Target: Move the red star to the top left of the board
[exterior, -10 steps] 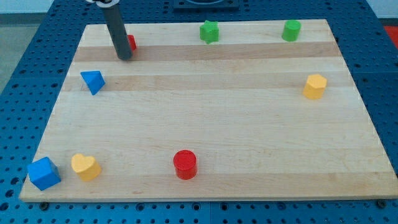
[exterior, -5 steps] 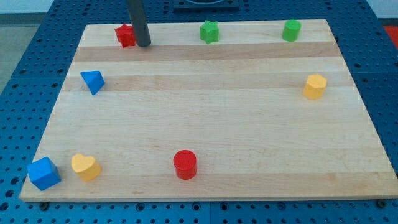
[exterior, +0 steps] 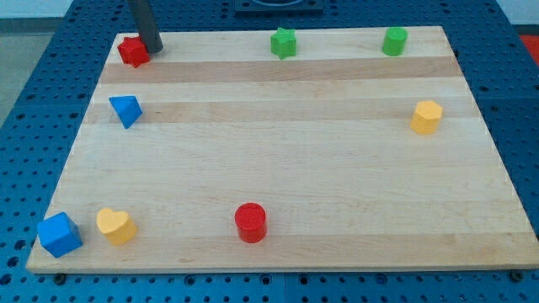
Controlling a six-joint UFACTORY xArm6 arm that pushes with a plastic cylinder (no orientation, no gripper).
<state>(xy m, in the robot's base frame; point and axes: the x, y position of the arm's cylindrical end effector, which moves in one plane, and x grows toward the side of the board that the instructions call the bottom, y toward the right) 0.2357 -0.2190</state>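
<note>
The red star (exterior: 132, 51) lies at the board's top left corner, close to the top edge. My tip (exterior: 152, 48) stands just to the right of the star, touching or nearly touching its right side. The dark rod rises from there out of the view's top.
A blue triangular block (exterior: 125, 110) lies below the star near the left edge. A green star (exterior: 284, 42) and a green cylinder (exterior: 393, 40) sit along the top edge. A yellow block (exterior: 426, 117) is at the right. A blue cube (exterior: 59, 235), a yellow heart (exterior: 115, 225) and a red cylinder (exterior: 250, 222) sit along the bottom.
The rod went round to the star's right side and moved left along the top edge. The red star slid left with it into the top left corner.
</note>
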